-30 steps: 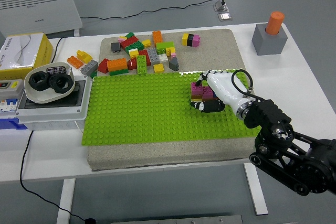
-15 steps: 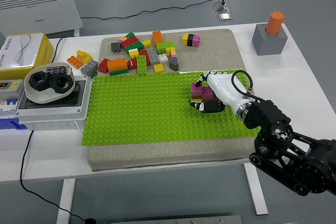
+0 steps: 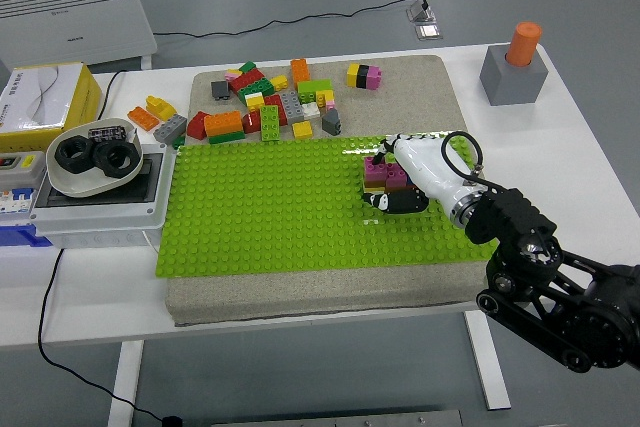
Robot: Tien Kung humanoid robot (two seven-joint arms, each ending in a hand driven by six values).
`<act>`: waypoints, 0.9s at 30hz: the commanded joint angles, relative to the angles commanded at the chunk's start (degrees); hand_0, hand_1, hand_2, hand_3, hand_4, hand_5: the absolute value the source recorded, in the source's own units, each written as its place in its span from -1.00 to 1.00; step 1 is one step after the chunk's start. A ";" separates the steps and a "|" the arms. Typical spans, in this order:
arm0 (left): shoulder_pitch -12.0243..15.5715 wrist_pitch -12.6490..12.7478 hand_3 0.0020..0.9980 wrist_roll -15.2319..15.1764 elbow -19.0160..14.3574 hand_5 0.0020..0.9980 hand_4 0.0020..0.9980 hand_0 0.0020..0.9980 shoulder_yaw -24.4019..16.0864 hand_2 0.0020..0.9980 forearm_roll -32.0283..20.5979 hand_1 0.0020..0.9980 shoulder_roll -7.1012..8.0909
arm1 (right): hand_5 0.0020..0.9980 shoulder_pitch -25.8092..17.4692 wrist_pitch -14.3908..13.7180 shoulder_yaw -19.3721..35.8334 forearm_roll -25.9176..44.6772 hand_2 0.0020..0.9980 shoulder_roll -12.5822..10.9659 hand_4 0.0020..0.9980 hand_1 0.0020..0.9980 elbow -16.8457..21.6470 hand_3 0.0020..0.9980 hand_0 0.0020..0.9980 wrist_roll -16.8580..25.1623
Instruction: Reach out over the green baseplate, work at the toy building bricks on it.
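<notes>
The green baseplate (image 3: 270,207) lies on a beige mat, filling the table's middle. On its right part stands a small stack of pink and brown bricks (image 3: 381,176). My right hand (image 3: 388,185), white-backed with black fingers, reaches in from the lower right and is shut on that stack, thumb below it and fingers curled over its top and far side. The left arm is not seen.
A heap of loose bricks (image 3: 265,107) lies on the mat behind the baseplate, with a yellow-black-pink brick (image 3: 364,75) apart at the right. A grey box with an orange cylinder (image 3: 514,72) stands far right. A white box holding a bowl of black rings (image 3: 92,159) sits at the left.
</notes>
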 joint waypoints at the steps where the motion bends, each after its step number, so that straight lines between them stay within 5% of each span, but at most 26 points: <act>1: 0.02 0.00 0.40 0.02 0.00 1.00 0.90 0.45 0.01 0.19 -0.02 0.05 -0.01 | -0.09 -0.02 -0.13 0.17 0.06 0.73 -0.02 0.63 0.65 0.07 0.27 0.62 0.12; 27: -0.76 2.04 0.41 -0.73 0.00 1.00 0.86 0.45 1.92 0.19 -0.94 0.05 -0.44 | -0.10 -4.54 -8.89 7.44 3.85 0.72 -1.22 0.63 0.65 4.09 0.29 0.63 4.52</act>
